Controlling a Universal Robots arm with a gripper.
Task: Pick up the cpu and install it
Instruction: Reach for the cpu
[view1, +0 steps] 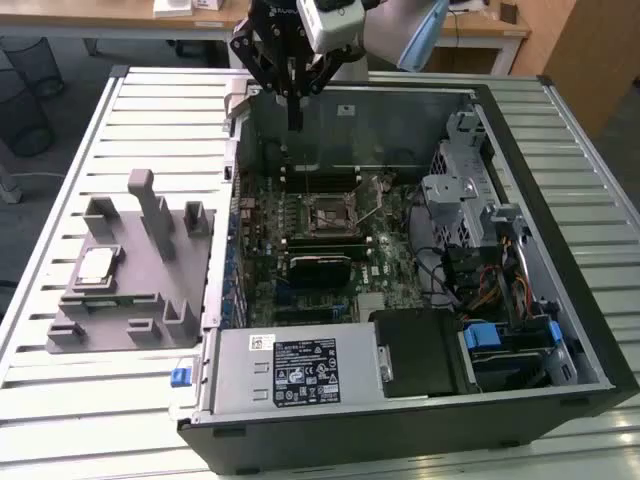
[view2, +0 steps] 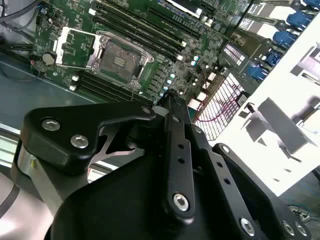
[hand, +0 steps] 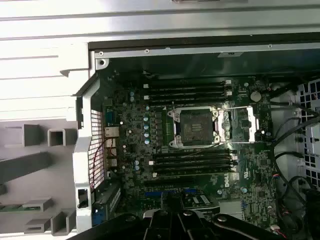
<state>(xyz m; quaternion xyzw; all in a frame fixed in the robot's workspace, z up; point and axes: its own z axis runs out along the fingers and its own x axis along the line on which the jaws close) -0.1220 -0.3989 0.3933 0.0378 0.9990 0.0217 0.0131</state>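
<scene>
Well apart from the claw (view1: 295, 122), cpu (view1: 97, 265)

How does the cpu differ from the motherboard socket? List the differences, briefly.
The cpu is silvery-topped; the motherboard socket is dark at its middle. The cpu lies on the grey holder outside the computer case, at the exterior view's left; the socket sits on the green motherboard inside it. Both are square and lie flat.
</scene>
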